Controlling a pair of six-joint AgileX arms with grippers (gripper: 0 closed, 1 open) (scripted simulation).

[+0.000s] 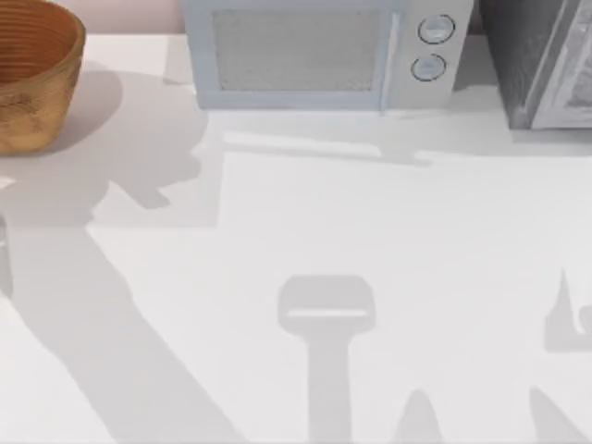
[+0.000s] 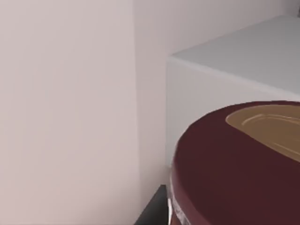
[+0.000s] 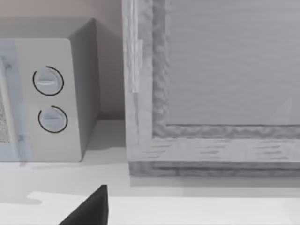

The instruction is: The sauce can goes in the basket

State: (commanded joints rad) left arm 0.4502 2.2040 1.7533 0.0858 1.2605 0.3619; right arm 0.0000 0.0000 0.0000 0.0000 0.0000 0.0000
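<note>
Basket (image 1: 32,79) at table's far left corner, sauce can (image 2: 234,164) close beneath left wrist camera, possibly held, end effector state unclear

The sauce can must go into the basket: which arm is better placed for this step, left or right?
Left, probably. The sauce can sits right up against the left wrist camera, so that arm seems to carry it, and the basket stands at the table's far left corner. The right wrist view faces the large grey appliance, over on the right.
</note>
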